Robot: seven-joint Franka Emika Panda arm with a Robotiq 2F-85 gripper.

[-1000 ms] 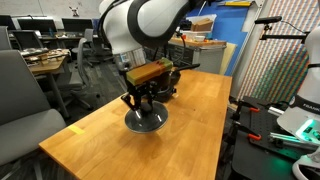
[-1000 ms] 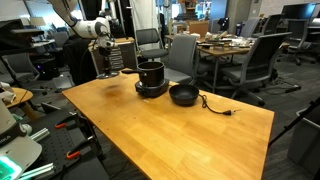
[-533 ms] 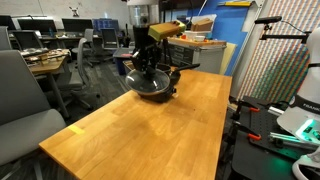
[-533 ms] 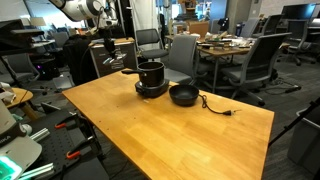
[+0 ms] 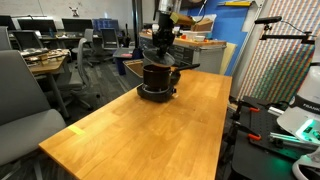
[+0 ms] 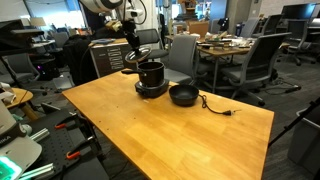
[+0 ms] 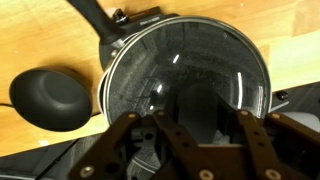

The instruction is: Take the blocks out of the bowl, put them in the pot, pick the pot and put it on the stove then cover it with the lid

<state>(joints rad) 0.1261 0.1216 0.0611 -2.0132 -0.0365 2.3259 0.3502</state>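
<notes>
Bright, even overhead office light; ext. views low-res, soft; wrist view w/ glare streaks on lid (image 7: 190,60), foreground blurred

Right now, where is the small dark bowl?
In an exterior view the bowl sits on the wooden table, just beside the pot on the stove; the wrist view shows it left of the lid.

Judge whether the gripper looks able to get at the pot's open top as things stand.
Probably yes. The gripper, shut on the lid, hangs above the pot on the stove, and nothing shows between lid and rim. The bowl sits off to the side, clear of the way down.
</notes>
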